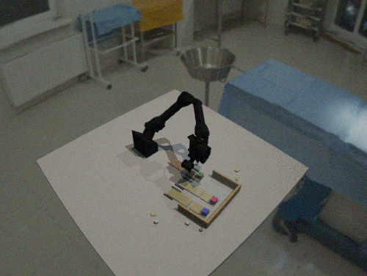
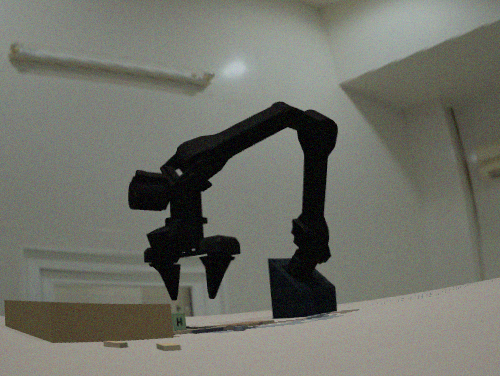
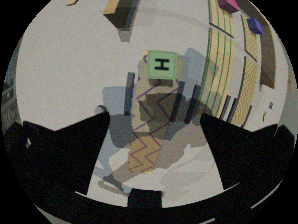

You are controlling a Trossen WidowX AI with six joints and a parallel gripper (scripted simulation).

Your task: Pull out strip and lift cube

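1. The gripper [image 2: 192, 295] hangs above the white table [image 1: 92, 183], fingers spread wide with nothing between them.
2. The labelled cube [image 3: 160, 67], green and marked H, sits on the far end of the zigzag-patterned strip [image 3: 148, 145], at about 12 o'clock from the claw in the wrist view.
3. In the exterior view the cube stands just outside the wooden tray [image 2: 90, 320], below the fingertips and apart from them.
4. At about 2 o'clock of the cube, other strips carry a pink cube [image 1: 213, 200] and a blue cube [image 1: 205, 211].

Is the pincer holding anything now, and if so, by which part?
Nothing is held. The pincer is open and hangs above the green cube marked H, not touching it.
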